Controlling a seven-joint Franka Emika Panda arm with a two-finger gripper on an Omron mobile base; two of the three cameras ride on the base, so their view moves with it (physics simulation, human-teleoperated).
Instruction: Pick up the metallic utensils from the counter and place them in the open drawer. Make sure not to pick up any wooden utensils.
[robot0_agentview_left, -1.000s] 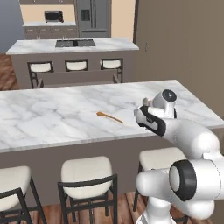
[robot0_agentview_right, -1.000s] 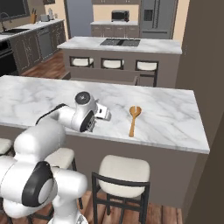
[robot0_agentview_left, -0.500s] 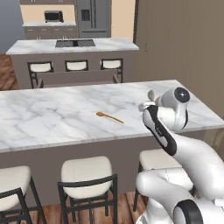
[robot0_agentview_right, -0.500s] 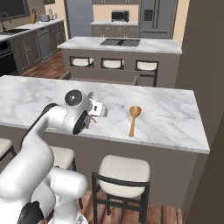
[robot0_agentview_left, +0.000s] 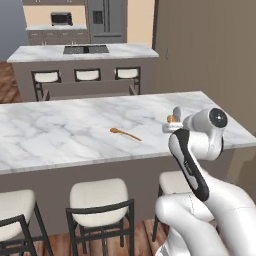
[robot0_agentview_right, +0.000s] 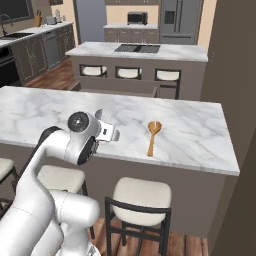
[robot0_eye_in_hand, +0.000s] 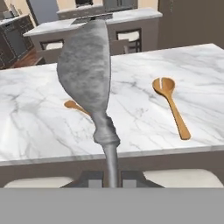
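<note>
Hand view: the gripper (robot0_eye_in_hand: 112, 178) is clamped on the slim stem of a silver-grey spoon (robot0_eye_in_hand: 87, 74), its dull broad bowl upright above the near edge of the counter (robot0_eye_in_hand: 39, 131). On the veined white marble lie a broad-bowled wooden spoon (robot0_eye_in_hand: 170, 105) and, well apart, a thinner wooden spoon (robot0_agentview_left: 125, 133). Bare marble surrounds both.

The bench (robot0_agentview_left: 60, 135) is a long slab of white marble with grey veins. On it lie two orange-brown wooden spoons, well apart: a short thin one (robot0_agentview_left: 125, 133) and a longer one with a broad round bowl (robot0_agentview_right: 152, 136).
</note>
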